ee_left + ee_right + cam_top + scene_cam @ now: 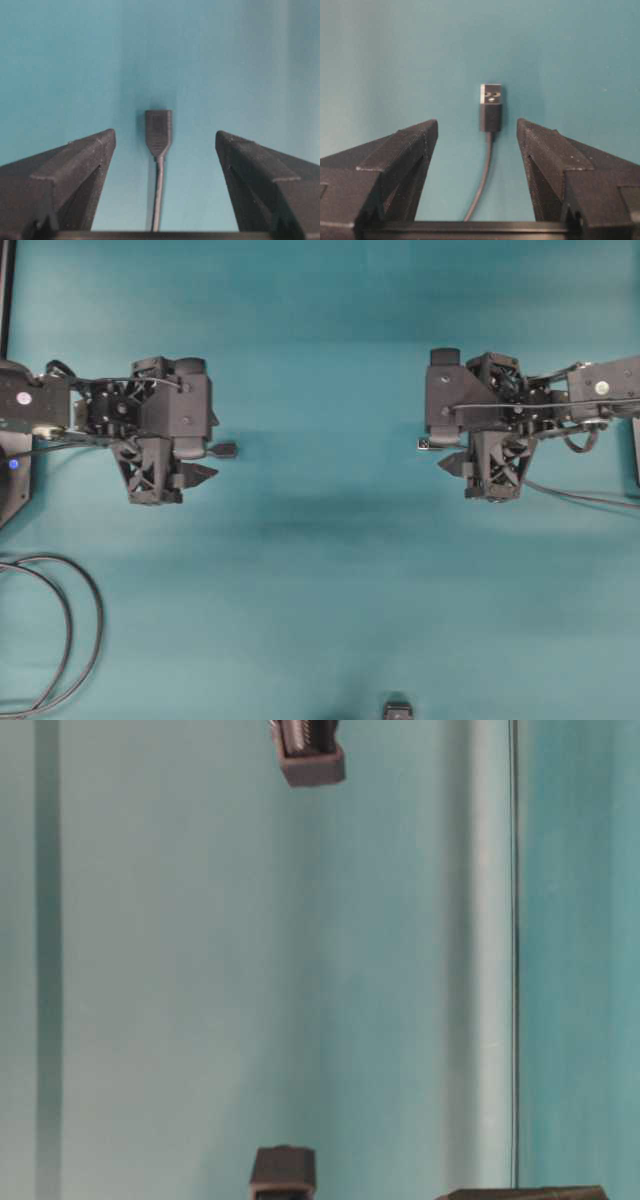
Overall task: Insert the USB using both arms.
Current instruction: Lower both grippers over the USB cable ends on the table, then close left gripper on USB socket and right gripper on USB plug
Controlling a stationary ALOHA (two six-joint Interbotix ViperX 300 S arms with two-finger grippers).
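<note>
A plain teal tabletop [330, 540] fills every view, bare but for a loop of dark cable [70, 630] at its near-left corner and a small dark block [398, 708] at the near edge. The USB [490, 107] lies flat on it just ahead of the right tool [477, 135], centred between the two spread fingers and touching neither, silvery tip pointing away and thin cable running back under the wrist. The all-dark socket [158, 132] lies the same way ahead of the left tool [165, 145], whose fingers also stand wide and hold nothing. From overhead, the left tool [190, 475] and right tool [455, 460] face each other, well apart across the bare middle of the tabletop. The USB looks tiny, light and rigid, so it should lift with almost no force, but the limp cable will likely drag and twist it, and the smooth metal tip would be slippery to pinch. The dark plastic body just behind the tip seems the best place to grip, flat sides against the fingers, leaving the metal tip clear to enter the socket.
</note>
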